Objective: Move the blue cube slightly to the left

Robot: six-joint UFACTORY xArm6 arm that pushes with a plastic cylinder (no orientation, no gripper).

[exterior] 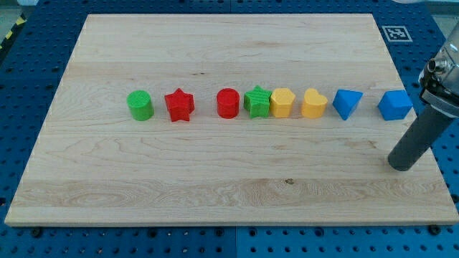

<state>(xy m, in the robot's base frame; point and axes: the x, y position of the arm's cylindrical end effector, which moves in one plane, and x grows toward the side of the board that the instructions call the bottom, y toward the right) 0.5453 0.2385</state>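
Note:
The blue cube sits near the board's right edge, last in a row of blocks. My tip rests on the board below the cube and a little to its right, apart from it. The rod leans up toward the view's right. To the cube's left stands a blue wedge-like block, with a gap between them.
Further left in the same row stand a yellow heart, a yellow hexagon, a green star, a red cylinder, a red star and a green cylinder. The wooden board lies on a blue perforated table.

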